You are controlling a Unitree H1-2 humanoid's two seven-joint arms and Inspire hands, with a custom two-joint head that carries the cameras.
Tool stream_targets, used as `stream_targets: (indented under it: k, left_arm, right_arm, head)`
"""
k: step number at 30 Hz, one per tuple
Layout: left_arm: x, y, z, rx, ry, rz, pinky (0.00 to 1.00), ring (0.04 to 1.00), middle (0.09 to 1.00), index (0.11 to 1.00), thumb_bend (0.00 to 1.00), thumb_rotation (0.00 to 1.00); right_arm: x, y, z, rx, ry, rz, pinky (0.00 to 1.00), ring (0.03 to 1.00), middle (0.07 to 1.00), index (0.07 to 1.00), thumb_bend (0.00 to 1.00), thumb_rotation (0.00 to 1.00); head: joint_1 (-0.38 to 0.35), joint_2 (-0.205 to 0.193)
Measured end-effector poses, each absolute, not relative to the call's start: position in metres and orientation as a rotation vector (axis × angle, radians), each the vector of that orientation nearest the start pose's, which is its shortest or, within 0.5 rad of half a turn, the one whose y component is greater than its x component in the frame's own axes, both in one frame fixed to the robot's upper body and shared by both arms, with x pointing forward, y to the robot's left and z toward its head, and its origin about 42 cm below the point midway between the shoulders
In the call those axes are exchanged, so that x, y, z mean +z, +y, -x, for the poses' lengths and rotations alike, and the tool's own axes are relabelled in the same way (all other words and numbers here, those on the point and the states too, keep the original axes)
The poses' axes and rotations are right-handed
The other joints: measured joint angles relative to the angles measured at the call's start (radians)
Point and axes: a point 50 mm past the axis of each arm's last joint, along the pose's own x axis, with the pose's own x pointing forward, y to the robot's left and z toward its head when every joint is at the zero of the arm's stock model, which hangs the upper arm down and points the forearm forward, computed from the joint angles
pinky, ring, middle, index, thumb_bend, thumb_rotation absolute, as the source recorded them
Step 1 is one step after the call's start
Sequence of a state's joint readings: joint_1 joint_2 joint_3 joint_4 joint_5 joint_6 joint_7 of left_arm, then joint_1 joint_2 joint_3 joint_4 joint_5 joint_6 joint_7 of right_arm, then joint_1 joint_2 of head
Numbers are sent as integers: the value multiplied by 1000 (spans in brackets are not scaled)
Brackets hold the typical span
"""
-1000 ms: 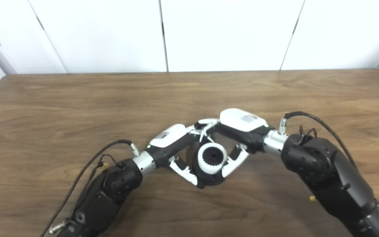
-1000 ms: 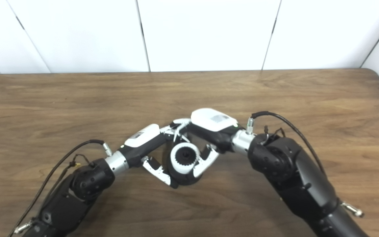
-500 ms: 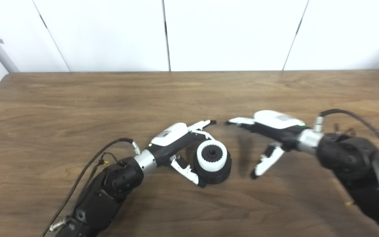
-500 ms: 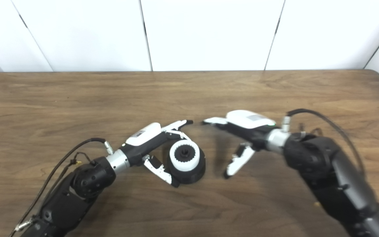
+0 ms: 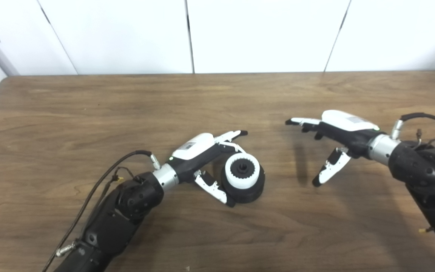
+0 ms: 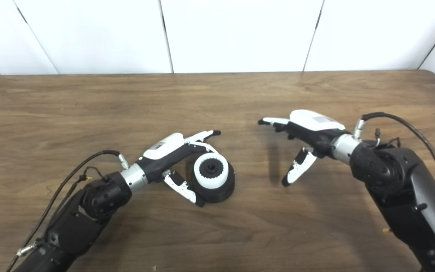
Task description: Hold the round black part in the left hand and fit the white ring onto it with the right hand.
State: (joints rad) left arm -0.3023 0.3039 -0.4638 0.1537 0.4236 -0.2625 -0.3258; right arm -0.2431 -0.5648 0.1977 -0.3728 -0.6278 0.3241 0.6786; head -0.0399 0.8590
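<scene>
The round black part (image 5: 248,193) stands on the wooden table (image 5: 89,102) at centre front. The white ring (image 5: 230,177) sits on top of it, around its toothed black hub. My left hand (image 5: 202,155) lies against the part's left side. Its fingers (image 5: 232,135) stretch out straight past the part's far edge, and its thumb (image 5: 212,187) rests against the part's front left. My right hand (image 5: 329,141) is open and empty. It hovers over the table well to the right of the part, fingers pointing left and thumb hanging down.
White wall panels stand behind the table's far edge (image 5: 217,73). Black cables run along both forearms, the left one (image 5: 100,189) looping out over the table.
My right hand has let go of the ring and drawn away to the right, opening. My left hand's fingers have stayed as they were. The camera has tilted slightly.
</scene>
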Motion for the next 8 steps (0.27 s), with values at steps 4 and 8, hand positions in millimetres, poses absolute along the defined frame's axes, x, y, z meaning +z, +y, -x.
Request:
stream_targets:
  k: [4,8]
  left_arm:
    - [123,161,-341,-855,-300,-833,898,1000,1000,485,523,72]
    - [122,160,-341,-854,-299,-831,905,1000,1000,486,523,72]
  right_arm:
    - [228,-277,-318,398,26,1117,680,839,907,897,821,106]
    - [217,-272,-310,233,-6,938,715,849,887,882,825,109]
  head:
    - [-9,-5]
    - [-12,-8]
